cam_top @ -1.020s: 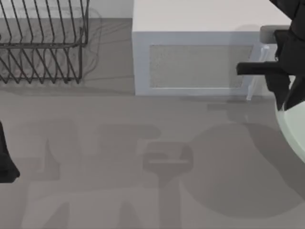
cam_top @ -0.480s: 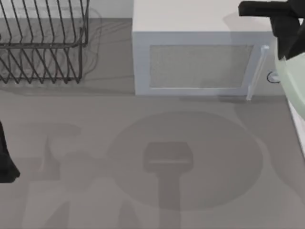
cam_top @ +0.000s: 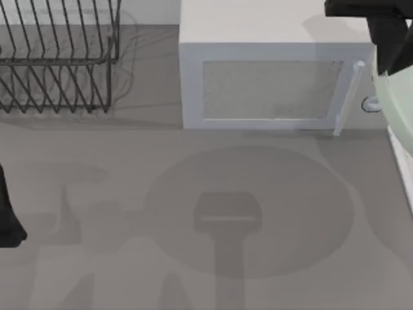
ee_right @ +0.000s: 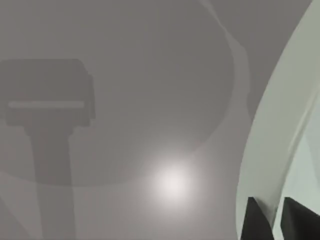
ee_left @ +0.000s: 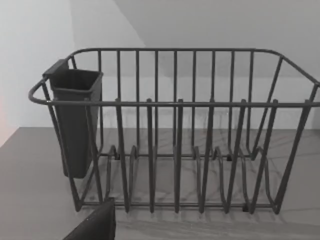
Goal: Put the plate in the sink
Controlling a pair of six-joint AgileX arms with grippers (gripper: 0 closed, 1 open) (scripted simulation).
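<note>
A round shadow lies on the grey worktop (cam_top: 97, 258) near the front. At the top view's left edge, the left arm (cam_top: 8, 213) sits parked; its end effector's state cannot be told. Farther back stand one white microwave (cam_top: 271, 71) and one wire dish rack (cam_top: 58, 58) carrying a single dark cutlery cup (ee_left: 75, 120). At the right edge, one pale mint-green plate (cam_top: 399, 106) hangs above the worktop beside the microwave, its rim pinched in the right end effector (ee_right: 279, 220).
</note>
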